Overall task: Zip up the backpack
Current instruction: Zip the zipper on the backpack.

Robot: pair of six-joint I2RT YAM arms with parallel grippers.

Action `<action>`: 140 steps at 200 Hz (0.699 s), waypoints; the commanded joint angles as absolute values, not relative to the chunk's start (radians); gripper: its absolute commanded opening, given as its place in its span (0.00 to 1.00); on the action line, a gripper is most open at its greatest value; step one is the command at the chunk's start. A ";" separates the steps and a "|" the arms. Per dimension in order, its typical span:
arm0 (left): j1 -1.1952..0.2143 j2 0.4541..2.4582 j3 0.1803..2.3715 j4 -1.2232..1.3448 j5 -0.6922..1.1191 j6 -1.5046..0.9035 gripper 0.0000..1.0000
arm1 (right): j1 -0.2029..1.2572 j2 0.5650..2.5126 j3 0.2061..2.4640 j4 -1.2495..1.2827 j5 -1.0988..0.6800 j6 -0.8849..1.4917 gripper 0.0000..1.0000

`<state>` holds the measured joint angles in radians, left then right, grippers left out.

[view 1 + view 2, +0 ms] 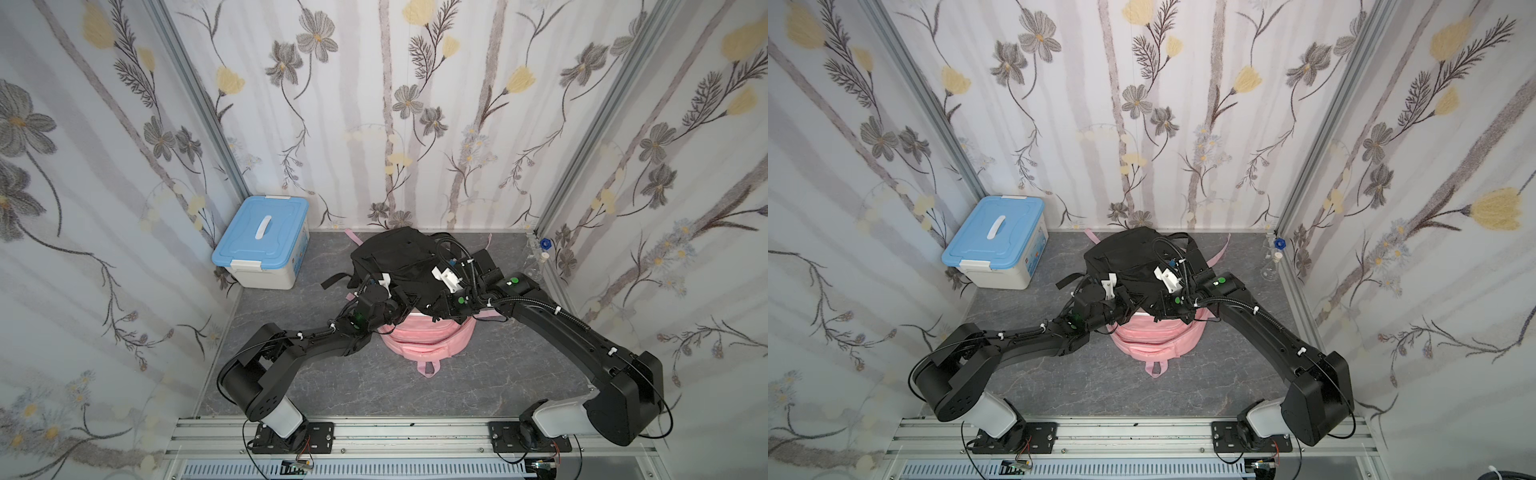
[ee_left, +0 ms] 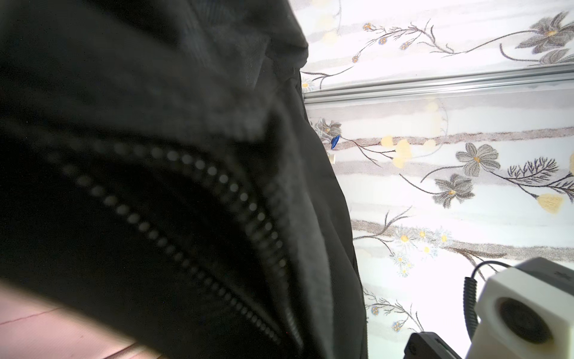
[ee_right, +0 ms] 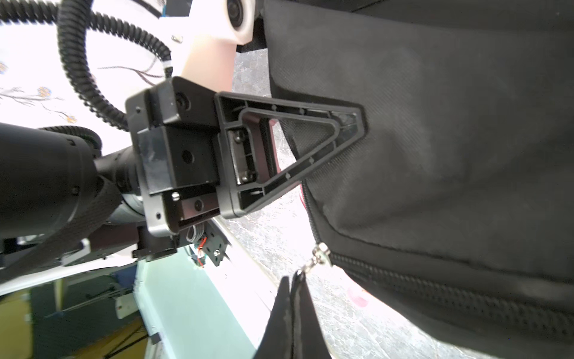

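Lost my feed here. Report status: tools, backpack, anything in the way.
Left tool shut on black backpack. Right tool shut on zipper pull. Zipper open. Strap draped across left arm; pink backpack underneath.

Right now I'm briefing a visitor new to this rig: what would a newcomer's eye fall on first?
First, the black backpack heaped on a pink backpack mid-table. Up close, the right gripper is shut on the silver zipper pull, while the left gripper is closed at the black fabric. A blue-lidded box stands in the far left corner.
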<state>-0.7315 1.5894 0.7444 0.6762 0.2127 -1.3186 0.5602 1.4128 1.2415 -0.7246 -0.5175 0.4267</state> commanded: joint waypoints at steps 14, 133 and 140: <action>-0.732 1.595 0.755 0.697 0.196 -1.314 0.00 | 0.612 1.438 1.259 -0.755 -0.499 0.415 0.00; -0.731 1.596 0.758 0.695 0.207 -1.309 0.00 | 0.699 1.588 1.319 -0.644 -0.376 0.462 0.00; -0.732 1.595 0.760 0.690 0.207 -1.306 0.00 | 0.701 1.591 1.313 -0.633 -0.379 0.466 0.00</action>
<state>-0.7311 1.5982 0.7460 0.6357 0.2062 -1.3151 0.6933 1.5803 1.3193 -0.7048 -0.3504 0.4477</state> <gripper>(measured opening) 0.050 0.049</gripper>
